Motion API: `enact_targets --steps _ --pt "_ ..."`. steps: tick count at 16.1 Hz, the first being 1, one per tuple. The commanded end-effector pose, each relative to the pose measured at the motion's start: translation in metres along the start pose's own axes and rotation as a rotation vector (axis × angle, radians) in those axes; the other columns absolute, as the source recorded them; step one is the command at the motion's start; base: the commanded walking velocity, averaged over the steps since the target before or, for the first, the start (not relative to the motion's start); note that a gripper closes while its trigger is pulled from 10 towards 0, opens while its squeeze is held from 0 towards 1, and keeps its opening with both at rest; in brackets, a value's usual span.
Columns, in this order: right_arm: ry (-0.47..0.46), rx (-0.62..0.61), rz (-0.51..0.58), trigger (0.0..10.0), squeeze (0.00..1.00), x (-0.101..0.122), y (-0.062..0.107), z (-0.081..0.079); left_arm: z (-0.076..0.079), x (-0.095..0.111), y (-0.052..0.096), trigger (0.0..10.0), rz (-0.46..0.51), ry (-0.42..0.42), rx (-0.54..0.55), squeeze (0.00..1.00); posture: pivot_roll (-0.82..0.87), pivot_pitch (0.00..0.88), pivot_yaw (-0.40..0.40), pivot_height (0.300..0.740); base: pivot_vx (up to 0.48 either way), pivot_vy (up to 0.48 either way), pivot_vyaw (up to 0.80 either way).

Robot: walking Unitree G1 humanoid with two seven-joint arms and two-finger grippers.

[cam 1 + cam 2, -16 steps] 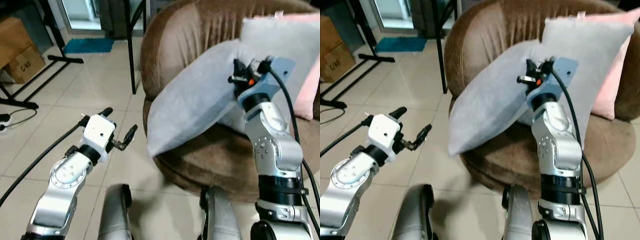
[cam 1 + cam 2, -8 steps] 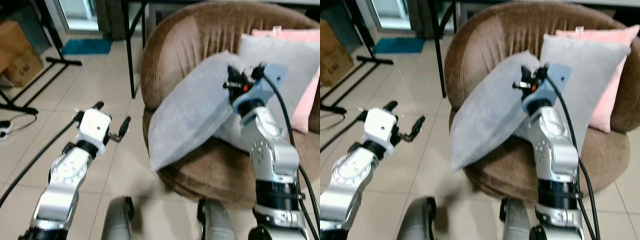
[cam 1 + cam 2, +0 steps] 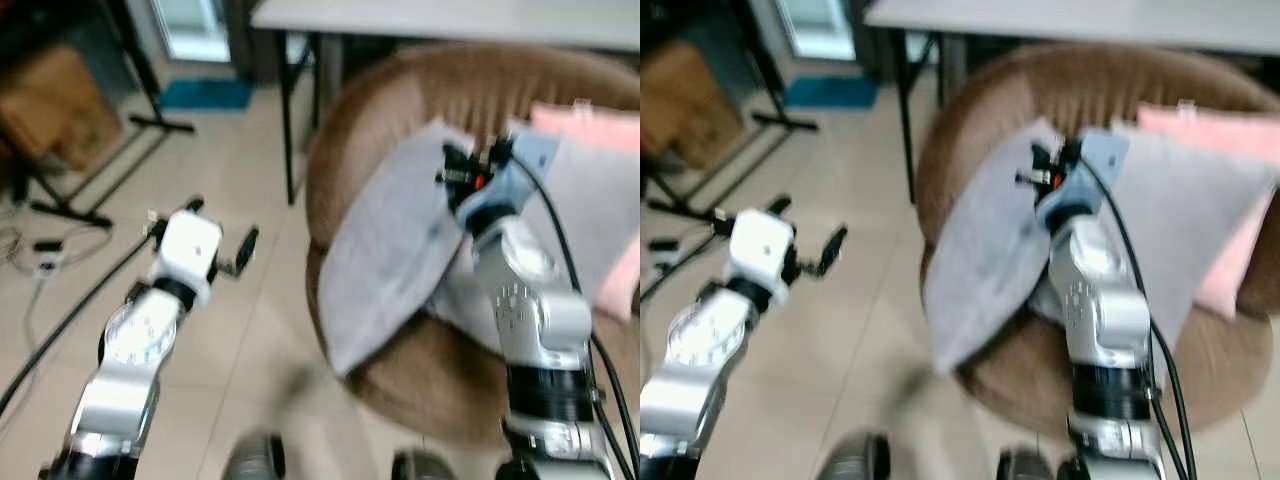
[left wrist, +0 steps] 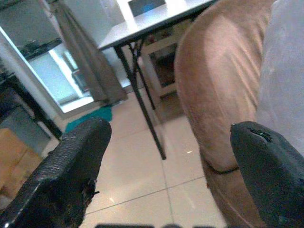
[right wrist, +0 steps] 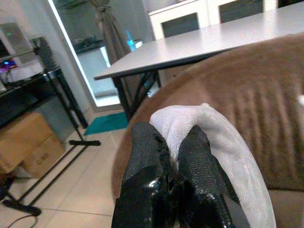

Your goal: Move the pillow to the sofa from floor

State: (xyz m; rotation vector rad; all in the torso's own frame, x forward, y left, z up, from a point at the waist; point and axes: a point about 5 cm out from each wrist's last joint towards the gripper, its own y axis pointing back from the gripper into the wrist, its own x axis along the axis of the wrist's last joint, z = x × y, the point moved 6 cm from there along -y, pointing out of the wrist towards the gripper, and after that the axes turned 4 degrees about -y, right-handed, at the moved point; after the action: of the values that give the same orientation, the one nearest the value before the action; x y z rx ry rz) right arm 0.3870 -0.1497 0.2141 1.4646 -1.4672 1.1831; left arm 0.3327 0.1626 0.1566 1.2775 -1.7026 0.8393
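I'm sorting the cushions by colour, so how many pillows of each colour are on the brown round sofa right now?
Grey pillows: 2, the one pinched at its corner by the right gripper, and one leaning on the backrest.
Pink pillows: 1, behind the leaning grey one.
Total: 3 pillows on the brown round sofa.

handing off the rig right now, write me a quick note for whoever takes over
Right end effector: shut on the top corner of the grey pillow, held up against the sofa's backrest.
Left end effector: open, holding nothing, out over the tiled floor to the left of the sofa.
Pillow: off the floor; it hangs slanted across the left front of the round brown sofa, its lower corner past the seat edge. A second grey pillow and a pink pillow already lean on the backrest.
Done: pickup and carry to the sofa.
Left: bring the pillow fully onto the seat, open the right end effector, pull the arm back.
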Motion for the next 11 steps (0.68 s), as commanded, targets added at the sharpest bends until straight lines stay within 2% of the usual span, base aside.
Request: enact_targets --steps 1,4,7,11 --pt "0.007 0.014 0.041 10.0 0.0 0.011 0.001 -0.004 0.0 -0.001 0.001 10.0 -0.005 -0.007 -0.002 0.0 -0.06 0.0 0.021 0.736 0.0 0.0 0.0" --pt "0.009 0.014 0.038 10.0 0.0 0.011 0.001 -0.005 0.001 -0.002 0.002 10.0 -0.004 -0.007 -0.005 0.0 -0.06 0.0 0.019 0.74 0.0 0.0 0.0" --pt "0.014 0.048 0.044 10.0 0.0 0.012 0.0 -0.012 0.004 -0.001 0.003 10.0 0.002 0.011 -0.025 0.0 -0.06 0.0 0.014 0.74 0.0 0.0 0.0" --pt "-0.024 0.175 0.091 10.0 0.0 0.022 0.002 -0.037 0.008 0.001 0.004 10.0 0.014 0.03 -0.051 0.0 -0.06 0.0 0.012 0.74 0.0 0.0 0.0"
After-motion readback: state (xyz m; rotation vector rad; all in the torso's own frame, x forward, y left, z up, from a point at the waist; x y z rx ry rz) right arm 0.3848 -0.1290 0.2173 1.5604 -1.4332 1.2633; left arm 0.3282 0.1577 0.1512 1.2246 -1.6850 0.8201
